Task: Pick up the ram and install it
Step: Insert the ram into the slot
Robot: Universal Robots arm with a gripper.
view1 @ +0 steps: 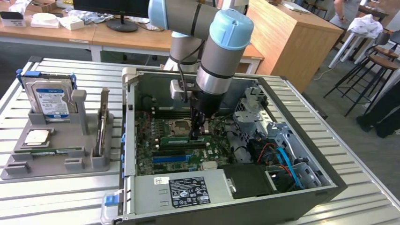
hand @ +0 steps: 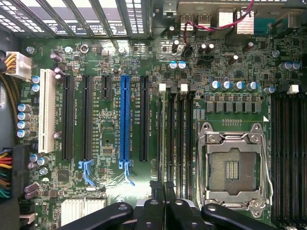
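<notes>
the arm is grey with light blue caps. the gripper is black. the motherboard is green, with one blue slot, one white slot and black slots. in the exterior view, at nine o'clock of the case, the hard drive wears a blue and white label on a grey tray. the table has pale silver stripes.

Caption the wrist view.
Shut gripper over the memory slots, beside the empty CPU socket.
</notes>
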